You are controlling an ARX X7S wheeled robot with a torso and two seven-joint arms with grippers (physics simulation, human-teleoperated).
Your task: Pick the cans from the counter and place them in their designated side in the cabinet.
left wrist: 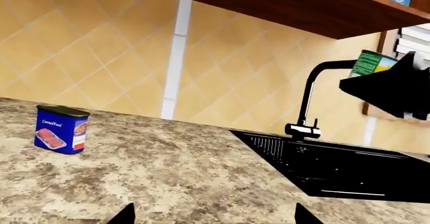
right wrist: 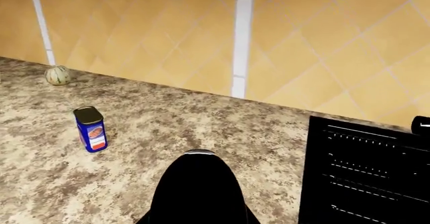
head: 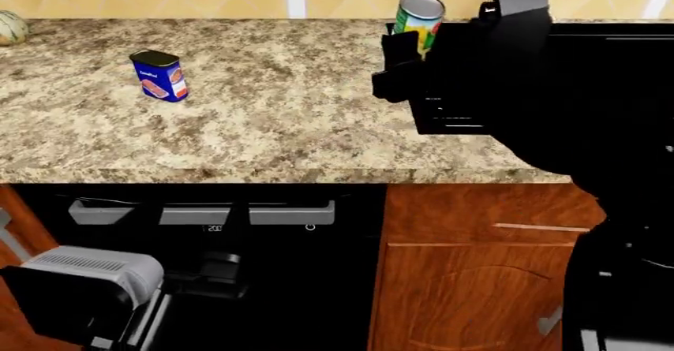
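The blue can (head: 160, 75) stands upright on the granite counter (head: 284, 130), left of centre; it also shows in the left wrist view (left wrist: 62, 129) and the right wrist view (right wrist: 90, 129). My right gripper (head: 413, 47) is shut on the yellow-green can (head: 419, 13) and holds it raised above the counter by the sink's left edge. From the left wrist view that can (left wrist: 371, 63) sits in the black right gripper (left wrist: 393, 85). My left gripper (left wrist: 213, 217) is open and empty, in front of the counter, well apart from the blue can. The reddish-brown cabinet (head: 474, 280) is below the counter.
A black inset sink (head: 453, 118) with a black faucet (left wrist: 307, 103) lies right of centre. A pale round melon (head: 9, 28) sits at the counter's far left. A black appliance with a silver handle (head: 200, 213) is under the counter. A wooden upper shelf (left wrist: 289, 2) hangs overhead.
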